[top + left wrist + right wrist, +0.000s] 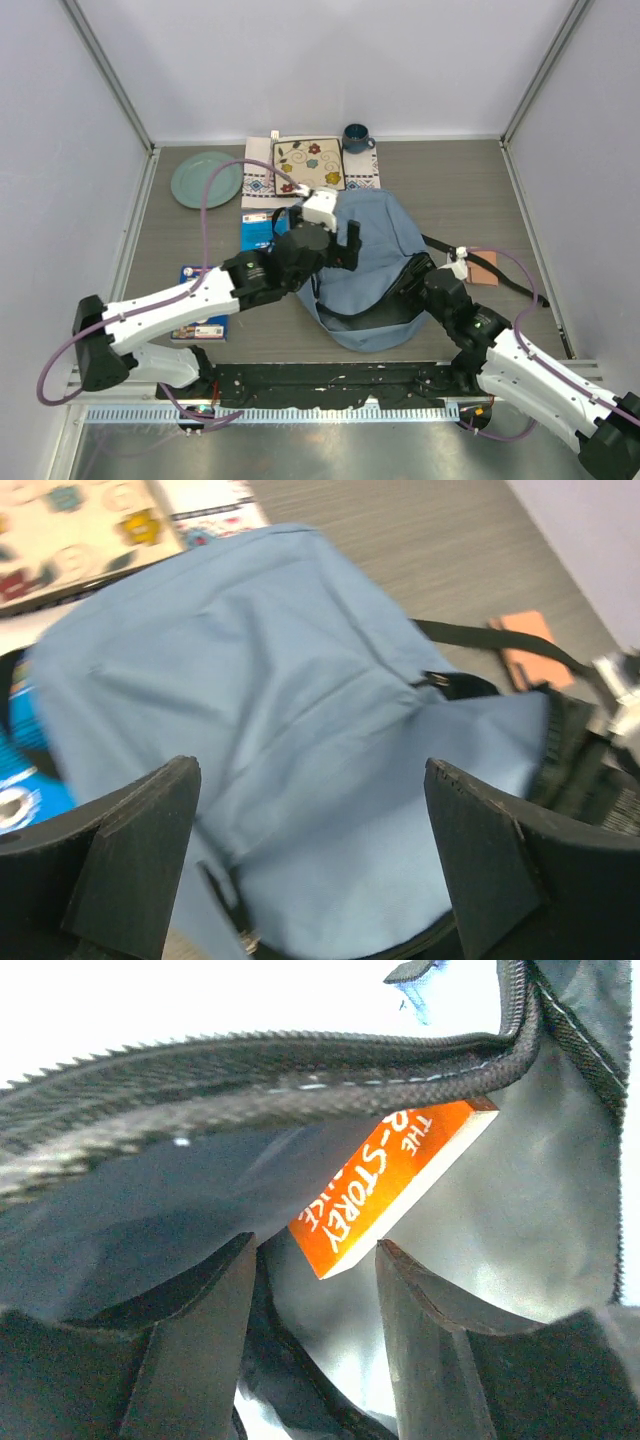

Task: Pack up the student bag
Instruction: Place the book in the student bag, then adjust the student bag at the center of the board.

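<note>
Inside the student bag [545,1190] an orange book [395,1175] blocks the right hand [315,1252], zipper rim [300,1070] close above.

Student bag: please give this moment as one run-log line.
student bag: unzipped | left pincer: open, above bag | right pincer: open, inside bag | orange book: inside bag

A green plate [205,178] sat at the far left of the grey bench [460,190]. Just right of it lay a white embroidered mat [258,185] carrying a cream flowered square [310,163]. A dark blue mug [356,137] stood by the mat's far right corner. Near of the mat lay a blue book [257,231], and a second book [189,273], partly hidden, lay nearer and further left. A salmon pad [484,267] lay at the right.
</note>
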`<move>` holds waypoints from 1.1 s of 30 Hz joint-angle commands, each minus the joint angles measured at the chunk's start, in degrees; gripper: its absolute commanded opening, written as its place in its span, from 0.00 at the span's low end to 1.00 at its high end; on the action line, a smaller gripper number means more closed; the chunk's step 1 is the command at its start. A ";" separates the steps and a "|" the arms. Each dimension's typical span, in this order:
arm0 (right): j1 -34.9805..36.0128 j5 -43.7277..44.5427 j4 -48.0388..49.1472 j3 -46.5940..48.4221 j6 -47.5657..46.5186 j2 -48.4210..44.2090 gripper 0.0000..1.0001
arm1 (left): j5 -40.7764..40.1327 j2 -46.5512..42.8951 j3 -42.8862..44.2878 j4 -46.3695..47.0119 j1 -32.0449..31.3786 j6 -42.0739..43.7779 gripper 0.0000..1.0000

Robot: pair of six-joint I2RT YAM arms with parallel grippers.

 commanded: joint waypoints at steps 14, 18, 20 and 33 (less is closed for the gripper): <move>0.08 2.55 -3.31 5.86 -5.43 -1.23 0.58 | 15.12 11.06 -6.36 -0.90 24.18 -13.87 0.99; 0.08 2.72 -3.75 7.53 -7.27 -1.06 0.60 | 18.07 21.97 1.04 0.59 25.42 -13.69 0.99; 0.08 2.63 -3.92 9.37 -8.33 -0.35 0.60 | 20.25 26.01 4.45 1.56 26.30 -14.04 0.99; -0.01 11.32 -23.60 22.38 -17.90 -5.24 0.65 | 17.81 19.28 4.14 -0.11 28.06 -11.67 0.99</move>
